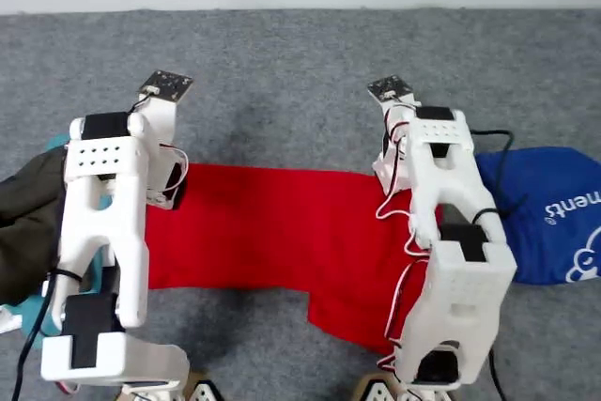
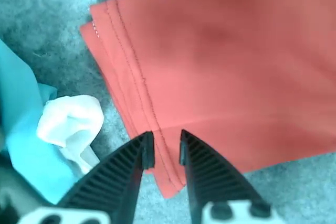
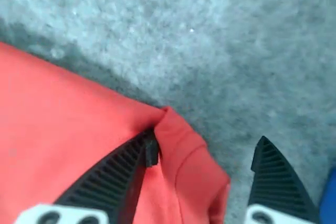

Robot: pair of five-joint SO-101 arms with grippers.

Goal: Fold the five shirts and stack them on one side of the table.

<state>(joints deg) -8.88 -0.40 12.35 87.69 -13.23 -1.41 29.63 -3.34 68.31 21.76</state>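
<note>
Closest in, the left arm (image 1: 103, 232) holds its jaws narrow astride the side hem of the red shirt (image 1: 272, 223). It lies flat mid-desk (image 1: 282, 72) between the teal shirt (image 2: 21, 129) and the blue shirt (image 1: 545, 213). Slightly farther, the right arm's (image 1: 451, 232) jaws gape wide over its far corner. Catching only one layer, or neighbouring cloth, would likely skew the fold.

Left tool (image 2: 166, 148) hangs with jaws narrowly apart, right tool (image 3: 207, 150) with jaws spread wide.
</note>
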